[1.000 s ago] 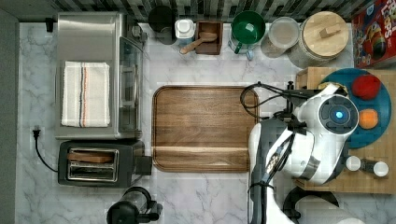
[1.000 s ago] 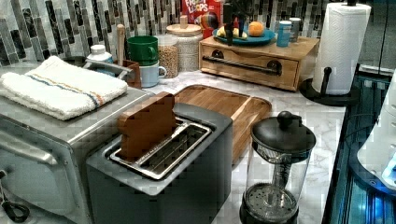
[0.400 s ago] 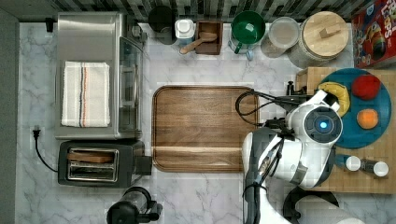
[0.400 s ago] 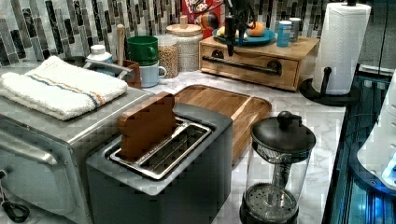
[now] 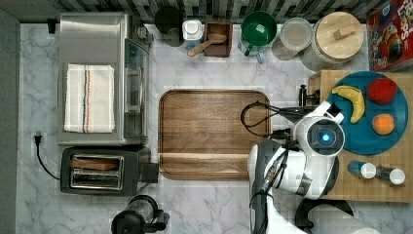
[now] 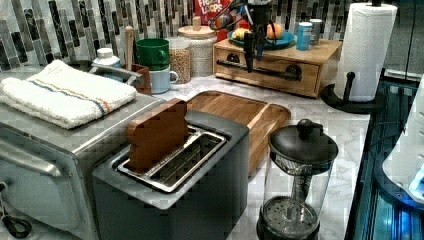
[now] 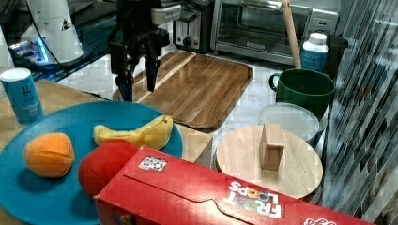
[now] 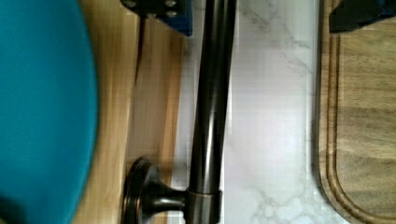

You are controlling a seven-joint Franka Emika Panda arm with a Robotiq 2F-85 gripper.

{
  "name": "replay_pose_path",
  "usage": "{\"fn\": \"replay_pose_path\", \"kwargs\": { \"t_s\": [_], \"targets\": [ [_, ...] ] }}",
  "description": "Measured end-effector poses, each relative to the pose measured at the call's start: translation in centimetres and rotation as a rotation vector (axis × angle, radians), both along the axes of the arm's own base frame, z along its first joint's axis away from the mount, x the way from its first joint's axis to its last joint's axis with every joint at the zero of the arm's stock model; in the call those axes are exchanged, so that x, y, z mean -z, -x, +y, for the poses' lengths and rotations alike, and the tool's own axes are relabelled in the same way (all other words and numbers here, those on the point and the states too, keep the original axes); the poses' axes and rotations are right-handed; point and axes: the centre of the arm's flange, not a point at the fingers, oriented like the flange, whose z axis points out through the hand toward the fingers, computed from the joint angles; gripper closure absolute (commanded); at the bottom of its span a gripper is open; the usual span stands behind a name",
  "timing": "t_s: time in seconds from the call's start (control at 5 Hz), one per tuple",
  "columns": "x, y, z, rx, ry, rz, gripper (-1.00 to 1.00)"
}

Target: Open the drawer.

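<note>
The drawer (image 6: 306, 80) is a light bamboo box with a long black bar handle (image 6: 280, 74), and a blue plate (image 5: 389, 139) rests on top of it. It looks closed, its front flush with the box. My gripper (image 6: 253, 52) hangs open in front of the drawer, fingers pointing down. In the right view the gripper (image 7: 137, 82) shows two spread fingers just past the plate's edge. The wrist view has the handle (image 8: 210, 107) running between the fingers (image 8: 161, 11), untouched. From the top view, the arm (image 5: 319, 136) covers the drawer's front edge.
A brown serving tray (image 5: 214, 134) lies on the marble counter beside the drawer. The plate carries a banana (image 5: 354, 100), a red fruit (image 5: 382, 90) and an orange (image 5: 383, 123). Shakers (image 5: 363, 169), a paper towel roll (image 6: 364, 47), a French press (image 6: 297, 185), a toaster (image 5: 102, 170) and jars stand around.
The arm has moved from over the plate toward the top view's left. The gripper has come down in front of the drawer, straddling the handle.
</note>
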Motion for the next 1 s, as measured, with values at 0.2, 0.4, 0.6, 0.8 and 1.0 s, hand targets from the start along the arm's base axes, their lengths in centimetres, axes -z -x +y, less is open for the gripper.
{"fn": "replay_pose_path", "kwargs": {
  "t_s": [0.2, 0.4, 0.6, 0.8, 1.0],
  "targets": [
    [1.6, 0.8, -0.1, 0.01, 0.002, -0.017, -1.0],
    [3.1, 1.6, -0.2, 0.042, -0.01, 0.014, -1.0],
    [3.7, 1.7, 0.0, 0.074, -0.019, 0.021, -1.0],
    [3.7, 1.6, 0.0, 0.128, -0.019, 0.009, -1.0],
    [3.7, 1.5, 0.3, 0.151, -0.001, 0.007, -1.0]
  ]
}}
